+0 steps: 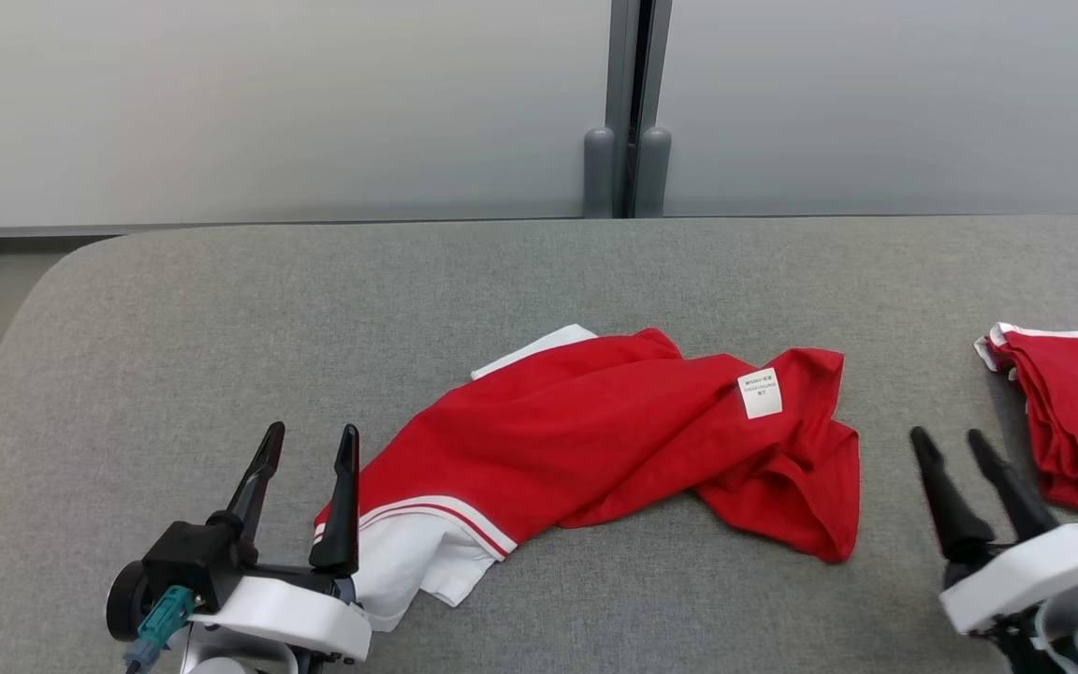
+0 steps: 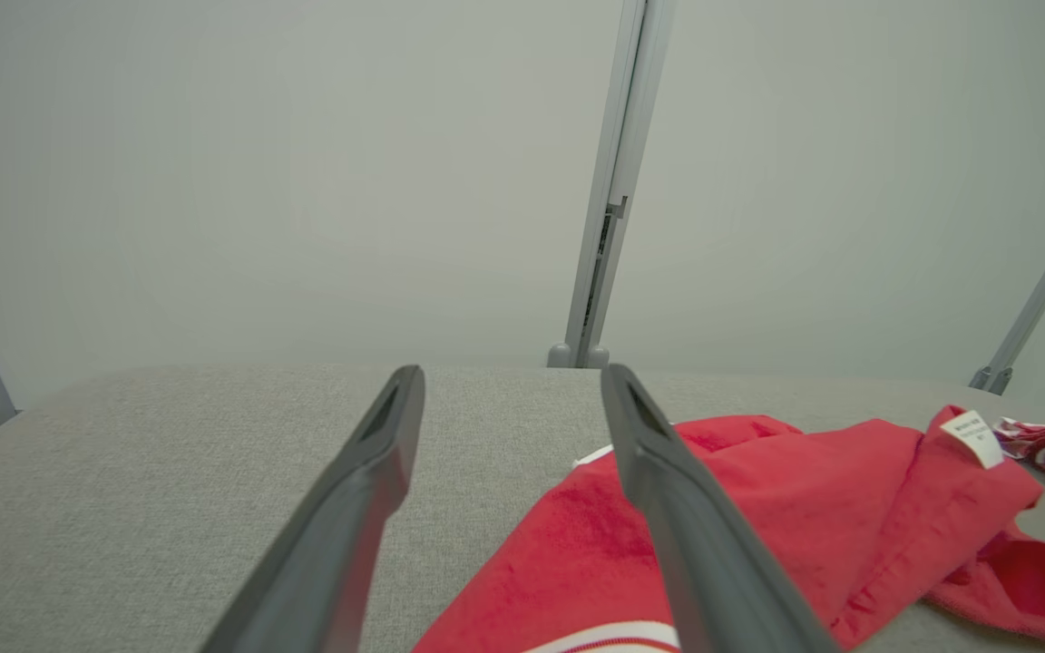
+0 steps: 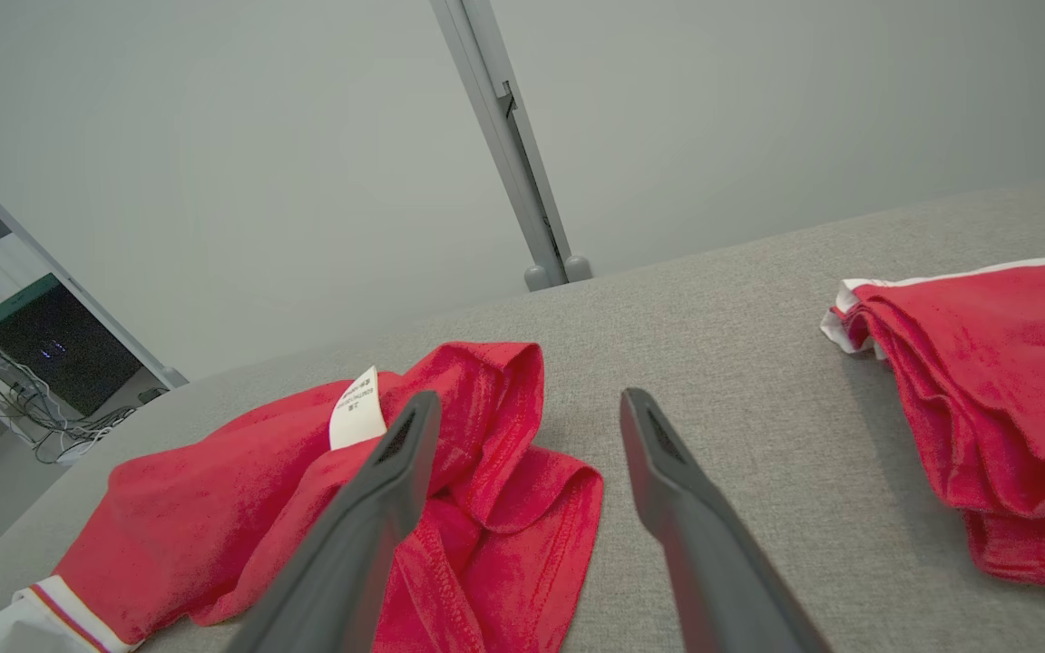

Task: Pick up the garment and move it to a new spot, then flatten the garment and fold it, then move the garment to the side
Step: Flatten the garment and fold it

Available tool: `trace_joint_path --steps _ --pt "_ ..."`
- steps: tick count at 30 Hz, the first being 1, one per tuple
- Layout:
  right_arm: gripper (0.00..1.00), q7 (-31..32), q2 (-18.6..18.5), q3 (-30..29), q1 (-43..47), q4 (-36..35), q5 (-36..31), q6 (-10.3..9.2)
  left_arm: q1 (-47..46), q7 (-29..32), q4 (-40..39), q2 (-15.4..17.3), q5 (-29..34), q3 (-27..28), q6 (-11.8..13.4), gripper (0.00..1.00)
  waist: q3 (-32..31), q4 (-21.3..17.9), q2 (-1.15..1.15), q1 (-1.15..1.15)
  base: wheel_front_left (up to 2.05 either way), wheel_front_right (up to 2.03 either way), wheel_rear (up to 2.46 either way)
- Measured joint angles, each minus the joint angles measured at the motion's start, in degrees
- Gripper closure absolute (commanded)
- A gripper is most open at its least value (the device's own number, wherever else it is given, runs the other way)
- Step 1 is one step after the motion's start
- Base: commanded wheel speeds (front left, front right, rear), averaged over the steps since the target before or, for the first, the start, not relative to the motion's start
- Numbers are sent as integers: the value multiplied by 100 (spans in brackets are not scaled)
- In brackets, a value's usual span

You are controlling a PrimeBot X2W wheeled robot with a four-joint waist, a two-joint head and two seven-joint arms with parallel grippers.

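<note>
A red garment (image 1: 595, 421) with white trim and a white label lies crumpled in the middle of the grey padded table (image 1: 539, 271). It also shows in the left wrist view as the garment (image 2: 813, 508) and in the right wrist view as the garment (image 3: 350, 508). My left gripper (image 1: 307, 440) stands open at the garment's near left corner, beside the white hem, holding nothing. My right gripper (image 1: 951, 445) is open and empty, off to the right of the garment, above bare table. Both pairs of fingers (image 2: 359, 508) (image 3: 686, 508) show spread apart.
A second red garment (image 1: 1077, 412) lies folded at the table's right edge, close to my right gripper, and shows as the second garment (image 3: 994, 381). Pale wall panels with a grey post (image 1: 628, 103) stand behind the table. The table's left edge curves down towards the floor.
</note>
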Motion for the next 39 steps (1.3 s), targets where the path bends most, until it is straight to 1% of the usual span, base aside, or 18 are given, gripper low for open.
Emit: trace_joint_path --steps 2,5,10,13,19,23,24,25,26,27,28,29,33,36,39 --pt "0 56 136 160 -106 45 -36 -1 -10 0 3 1 3 -12 -1 0 46 1 0 0 0 0 0" --pt "0 249 254 380 -508 215 -73 0 -94 1 -2 0 11 -37 -3 0 149 24 0 0 0 0 0" --pt "0 630 511 667 -1065 717 309 0 -188 0 32 -3 15 -81 -27 0 304 142 0 0 0 0 0" --pt "0 826 586 865 -1270 1017 573 -1 -247 1 52 -7 15 -87 -30 0 372 243 0 0 0 0 0" --pt "0 940 635 1060 -1511 1546 965 0 -294 0 88 -8 15 -87 -37 0 446 393 0 0 0 0 0" --pt "0 922 655 1181 -1644 1712 1158 0 -317 0 100 -7 16 -81 -45 0 489 438 0 0 0 0 0" --pt "11 909 652 1226 -1675 1727 1198 0 -329 1 99 -9 18 -83 -46 0 499 448 0 0 0 0 0" --pt "11 903 654 1281 -1699 1728 1238 0 -337 0 99 -9 18 -85 -51 0 509 457 0 0 0 0 0" --pt "52 878 660 1329 -1718 1729 1282 0 -339 1 100 -9 19 -82 -51 0 516 467 0 0 0 0 0" --pt "70 844 661 1382 -1737 1729 1312 0 -339 0 101 -8 19 -81 -52 0 520 475 0 0 0 0 0" --pt "90 793 654 1440 -1760 1725 1326 0 -339 0 102 -8 20 -78 -52 0 522 480 0 0 0 0 0" --pt "100 747 643 1486 -1784 1719 1338 0 -339 0 102 -7 23 -74 -52 0 520 481 0 0 0 0 0" --pt "100 588 499 1661 -1798 1642 1397 0 -338 0 115 -3 27 -49 -51 0 463 461 0 0 0 0 0" --pt "100 455 302 1735 -1798 1512 1397 0 -316 1 136 -3 29 -33 -44 0 380 419 0 0 0 0 0" --pt "100 453 53 1816 -1801 1277 1390 0 -252 1 151 7 29 -3 -31 0 275 345 0 0 0 0 0"
